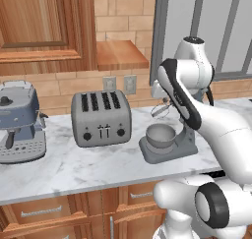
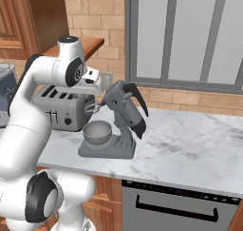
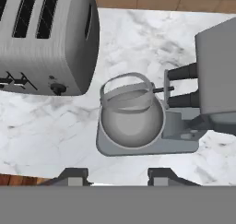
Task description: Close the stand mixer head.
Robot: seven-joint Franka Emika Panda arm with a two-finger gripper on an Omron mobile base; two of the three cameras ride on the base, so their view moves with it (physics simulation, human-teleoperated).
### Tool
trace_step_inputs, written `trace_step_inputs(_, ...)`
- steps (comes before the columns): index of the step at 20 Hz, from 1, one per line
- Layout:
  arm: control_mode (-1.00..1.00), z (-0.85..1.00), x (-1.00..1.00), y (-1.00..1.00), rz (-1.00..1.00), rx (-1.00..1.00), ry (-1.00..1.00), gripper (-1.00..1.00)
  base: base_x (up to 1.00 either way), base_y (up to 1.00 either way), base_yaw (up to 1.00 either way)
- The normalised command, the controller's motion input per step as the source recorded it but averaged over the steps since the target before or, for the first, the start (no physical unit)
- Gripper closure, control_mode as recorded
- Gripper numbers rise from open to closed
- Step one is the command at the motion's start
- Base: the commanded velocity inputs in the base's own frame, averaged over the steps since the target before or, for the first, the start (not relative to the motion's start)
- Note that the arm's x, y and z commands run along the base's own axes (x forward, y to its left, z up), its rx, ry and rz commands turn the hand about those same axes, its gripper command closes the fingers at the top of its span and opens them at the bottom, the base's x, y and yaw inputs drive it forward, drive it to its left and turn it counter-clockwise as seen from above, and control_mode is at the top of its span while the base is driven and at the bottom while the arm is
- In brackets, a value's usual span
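On the marble counter (image 1: pixel 74 169), going left to right in the left base view, stand a blue-grey espresso machine (image 1: pixel 18 120) at about 9 o'clock, a silver four-slot toaster (image 1: pixel 101 118) at the middle, and the grey mixer's base (image 1: pixel 167 149) with its bowl (image 1: pixel 160 135) at about 4 o'clock. The robot's arm hides most of the mixer's head there; the whisk (image 1: pixel 160 108) shows just above the bowl.

In the right base view the toaster (image 2: pixel 61 109) sits at 9 o'clock and the mixer just right of it, near the middle. The head (image 2: pixel 124 107) is tilted up on its hinge: its long axis slants, the whisk end raised toward 10 o'clock and the rear end low toward 4 o'clock. The whisk (image 2: pixel 92 107) hangs off the raised front end, above the bowl (image 2: pixel 97 131) and clear of it. The arm's hand reaches in from the left, just beside the head's raised front end; whether it touches cannot be told.

In the hand view the toaster (image 3: pixel 46 38) lies at 10 o'clock, the bowl (image 3: pixel 132 124) at the middle with the whisk (image 3: pixel 127 90) over its far rim, and the head (image 3: pixel 215 75) at 3 o'clock, its long axis running left-right. The gripper (image 3: pixel 117 176) sits at 6 o'clock, its fingertips (image 3: pixel 73 174) well apart with nothing between them.
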Motion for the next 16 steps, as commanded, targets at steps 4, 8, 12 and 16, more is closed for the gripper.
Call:
trace_step_inputs(4, -1.00, 0.00, -0.11, -0.16, 0.00, 0.00, -0.01, -1.00, 0.00, 0.00, 0.00)
trace_step_inputs(8, -1.00, 0.04, -0.34, -0.42, 0.03, 0.01, -0.03, -1.00, 0.00, 0.00, 0.00)
trace_step_inputs(12, -1.00, 0.13, -0.13, -0.69, 0.14, 0.02, 0.00, -1.00, 0.00, 0.00, 0.00)
trace_step_inputs(16, -1.00, 0.09, -0.01, -0.62, 0.20, 0.09, 0.00, -1.00, 0.00, 0.00, 0.00)
